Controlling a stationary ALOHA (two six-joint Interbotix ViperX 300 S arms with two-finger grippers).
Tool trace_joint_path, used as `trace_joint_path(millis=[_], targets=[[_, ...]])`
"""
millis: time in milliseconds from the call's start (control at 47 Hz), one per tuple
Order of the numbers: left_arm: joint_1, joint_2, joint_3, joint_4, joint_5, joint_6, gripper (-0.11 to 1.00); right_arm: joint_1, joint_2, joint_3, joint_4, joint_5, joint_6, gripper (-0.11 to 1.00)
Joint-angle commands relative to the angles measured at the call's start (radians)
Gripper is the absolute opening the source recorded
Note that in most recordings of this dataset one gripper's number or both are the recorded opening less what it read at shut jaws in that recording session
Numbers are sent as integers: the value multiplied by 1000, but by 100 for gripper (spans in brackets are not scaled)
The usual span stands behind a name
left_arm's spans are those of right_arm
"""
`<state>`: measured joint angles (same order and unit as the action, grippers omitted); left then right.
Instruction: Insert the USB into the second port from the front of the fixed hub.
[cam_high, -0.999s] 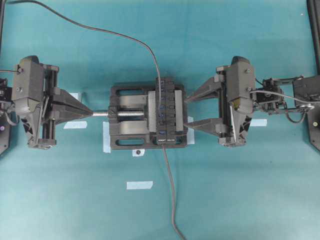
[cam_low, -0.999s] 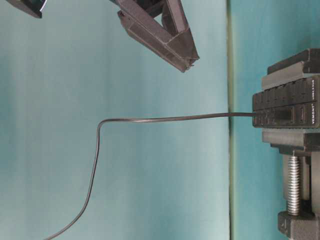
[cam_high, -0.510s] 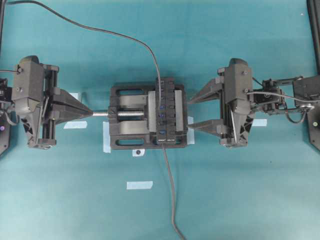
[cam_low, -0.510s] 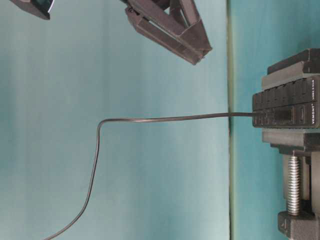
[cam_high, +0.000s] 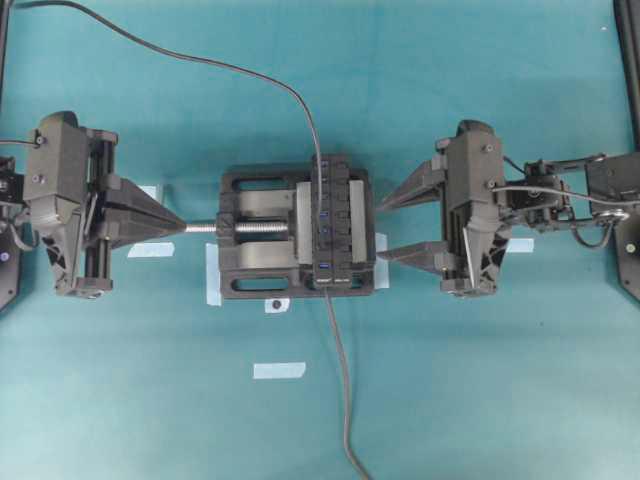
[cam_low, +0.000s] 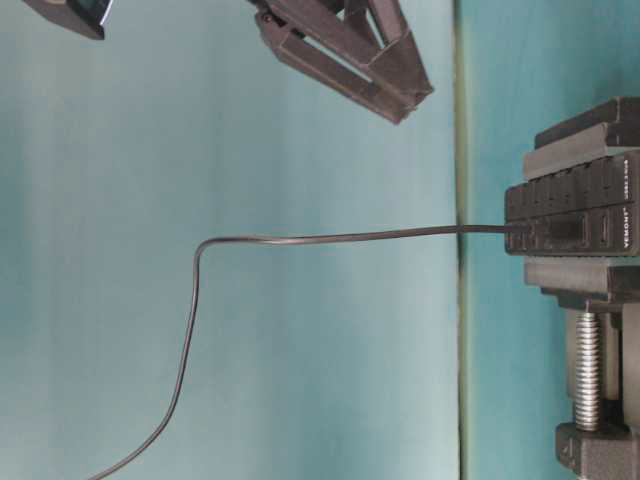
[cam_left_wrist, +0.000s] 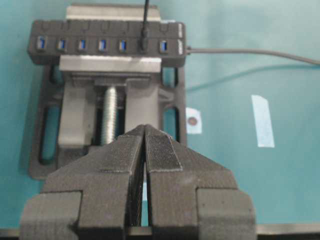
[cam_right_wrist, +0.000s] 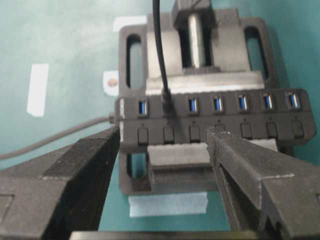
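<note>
Overhead, table-level and both close wrist views share the hub (cam_high: 333, 222).

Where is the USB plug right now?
In the right wrist view, the USB plug sits in the hub's second port from the left, between two empty blue ports, its cable running up over the vise.

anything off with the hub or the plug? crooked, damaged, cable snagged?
Nothing stands out. The USB sits straight in the second port from the printed end of the fixed hub, which lies square in the vise. Its cable runs clear. Both grippers are clear of it.
</note>
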<state>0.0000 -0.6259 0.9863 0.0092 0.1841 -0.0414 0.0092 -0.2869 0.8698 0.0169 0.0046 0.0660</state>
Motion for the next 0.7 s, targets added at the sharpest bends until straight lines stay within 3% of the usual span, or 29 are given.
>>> trace_joint_path(millis=[0,680], targets=[[0,-3,-14,0,-9,-2,0,3,-11,-8,0,-2,8,76],[0,-3,-17,0,-9,0,0,20,75,-52,0,32,6,76]])
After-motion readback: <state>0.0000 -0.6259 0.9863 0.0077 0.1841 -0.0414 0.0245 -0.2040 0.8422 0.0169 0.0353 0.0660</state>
